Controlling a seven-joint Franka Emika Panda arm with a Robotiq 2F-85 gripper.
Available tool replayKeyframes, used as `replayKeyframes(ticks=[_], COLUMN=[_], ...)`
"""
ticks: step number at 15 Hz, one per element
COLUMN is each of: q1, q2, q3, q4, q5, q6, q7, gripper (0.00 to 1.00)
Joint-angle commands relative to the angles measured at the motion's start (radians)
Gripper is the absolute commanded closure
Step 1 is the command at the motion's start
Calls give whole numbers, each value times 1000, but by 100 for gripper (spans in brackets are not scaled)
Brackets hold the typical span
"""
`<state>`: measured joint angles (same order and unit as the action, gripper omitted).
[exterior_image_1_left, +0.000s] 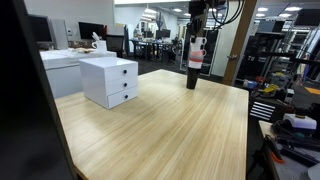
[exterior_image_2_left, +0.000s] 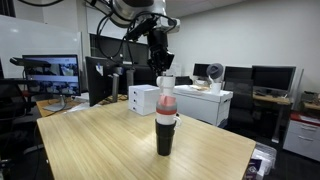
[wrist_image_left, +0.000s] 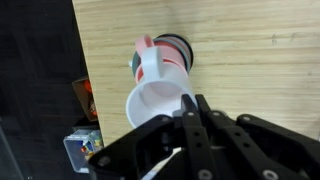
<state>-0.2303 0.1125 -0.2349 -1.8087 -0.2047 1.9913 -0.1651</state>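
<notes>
White cup (wrist_image_left: 158, 98), that's the one I've got. My pincer (wrist_image_left: 190, 108) is pressed nearly together with the cup's thin wall nipped at the rim, one finger inside and one outside as the wrist view shows it. The cup is the top of a stack, with a red cup (wrist_image_left: 172, 58) under it and a black cup (wrist_image_left: 178, 42) at the bottom. From above, the white one leans a little off the line of the others. I can't tell whether it is seated in the red cup or just clear of it.

In an exterior view the stack stands upright, white cup (exterior_image_2_left: 166, 86) at the top and black cup (exterior_image_2_left: 165, 138) at the bottom, and my pincer (exterior_image_2_left: 164, 72) comes straight down onto the top. The stack stands near one edge of the wooden table (exterior_image_2_left: 100, 140), and the wrist view has that edge just beside it, with dark floor beyond.

Looking wider, a white drawer box (exterior_image_1_left: 110, 80) sits on the same table (exterior_image_1_left: 160, 130), well apart from the stack. Both exterior views show it. Past the table there is an office with desks and a lit monitor (exterior_image_2_left: 50, 72).
</notes>
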Motion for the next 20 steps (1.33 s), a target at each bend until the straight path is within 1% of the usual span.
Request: replayKeyframes(ticks=[1,9,13,15,17,20], q1=[3,19,30,41,56,72], q2=[-39,-77,-98,-118,-143,-191], q3=[12,31,51,61,72,81], q4=[-2,-9,-50,-106,-189,-328], q5=[17,37,100,118,98,99], q6=[-25,-20,15,97,207,326], q7=[2,-9,-38,-41,-31,-27], gripper=[96,96,96,96,96,96])
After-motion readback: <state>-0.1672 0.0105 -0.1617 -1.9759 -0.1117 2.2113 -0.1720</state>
